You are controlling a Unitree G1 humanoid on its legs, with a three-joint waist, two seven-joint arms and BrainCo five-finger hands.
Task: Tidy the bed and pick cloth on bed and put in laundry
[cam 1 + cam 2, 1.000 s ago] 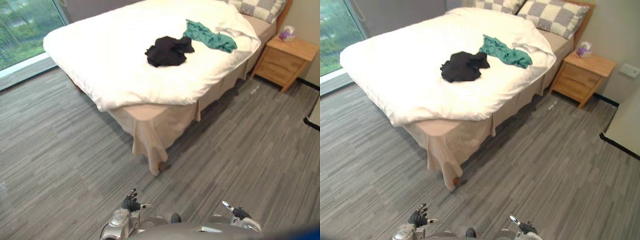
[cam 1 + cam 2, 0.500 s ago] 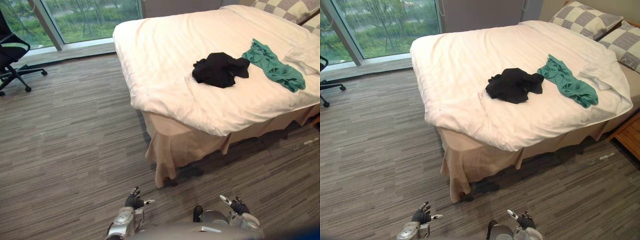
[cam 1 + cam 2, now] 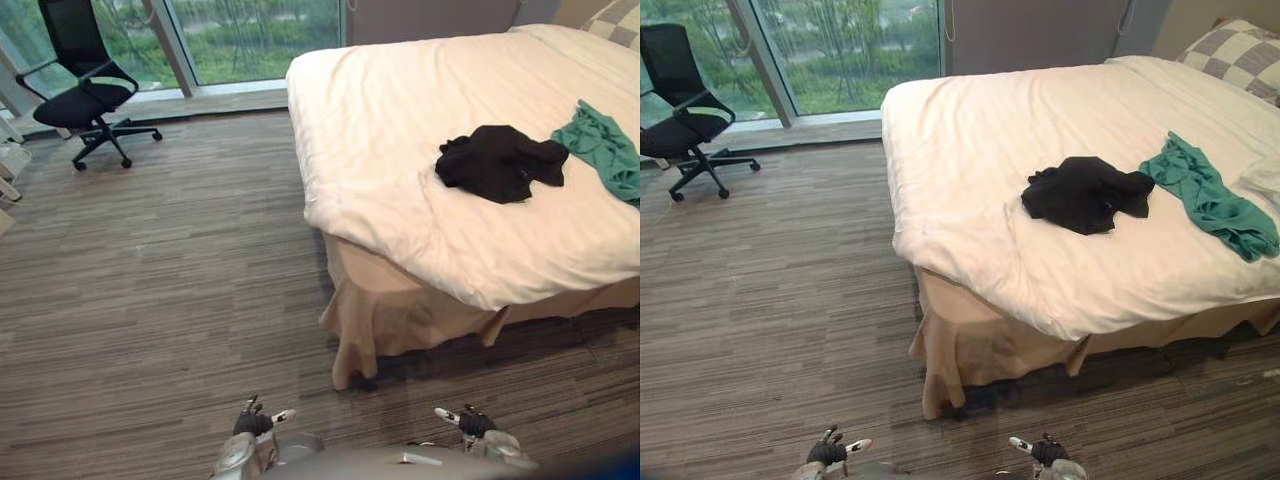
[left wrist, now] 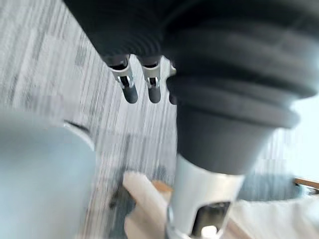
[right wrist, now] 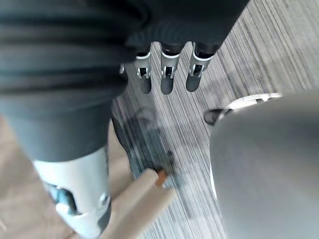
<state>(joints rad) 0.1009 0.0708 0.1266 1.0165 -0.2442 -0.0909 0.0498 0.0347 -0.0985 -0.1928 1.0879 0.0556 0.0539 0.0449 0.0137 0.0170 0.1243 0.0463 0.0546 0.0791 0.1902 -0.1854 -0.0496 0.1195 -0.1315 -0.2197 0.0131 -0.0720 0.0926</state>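
Listing from the left side across to the right.

- Office chair [image 3: 85, 90]: black, on castors, standing on the floor [image 3: 170, 270] by the window [image 3: 250, 25]. No part in the task.
- Left hand [image 3: 255, 422]: low at the robot's side, over the floor. Its fingers [image 4: 130, 92] hang straight and loose, with nothing in them.
- Bed [image 3: 400, 120]: white duvet on top and a beige skirt [image 3: 390, 310] at the near corner. It runs away and to the right of the robot. The duvet looks fairly smooth here.
- Right hand [image 3: 470, 422]: low at the robot's other side, over the floor near the bed's corner. Its fingers [image 5: 167, 84] are slack and straight, and it holds nothing.
- Black cloth [image 3: 498, 162]: a bunched heap on the duvet, somewhat wider than deep. It lies ahead and to the right of both hands, well apart from each.
- Green cloth [image 3: 603, 148]: just beside the black one on its right; whether they touch cannot be told. It lies long and narrow, slanting from the bed's middle towards its near right edge.
- Pillow [image 3: 1240, 50]: checked, at the far right of the bed.

Judgement: both cloths lie on the right hand's side, so that hand is the nearer. Neither hand looks within reach yet, so an approach along the bed's near edge seems needed. The black heap would come first.
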